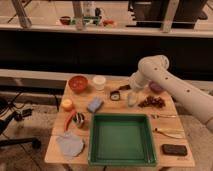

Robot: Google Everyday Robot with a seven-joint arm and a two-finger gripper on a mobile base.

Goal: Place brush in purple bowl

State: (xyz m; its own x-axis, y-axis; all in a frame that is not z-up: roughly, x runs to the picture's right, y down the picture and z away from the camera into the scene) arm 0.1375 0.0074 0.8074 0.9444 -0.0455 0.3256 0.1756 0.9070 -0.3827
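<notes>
- The gripper (132, 98) hangs low over the back half of the table (112, 107); I cannot tell whether it is apart or together.
- The brush (117, 94) lies flat at the gripper's 9 o'clock, just beside it, its handle running toward 2 o'clock.
- The purple bowl (156, 88) sits at the gripper's 2 o'clock, partly behind the arm (172, 87).

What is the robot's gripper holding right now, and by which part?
Nothing, as far as can be seen. The gripper hangs just beside the brush, which lies on the table.
</notes>
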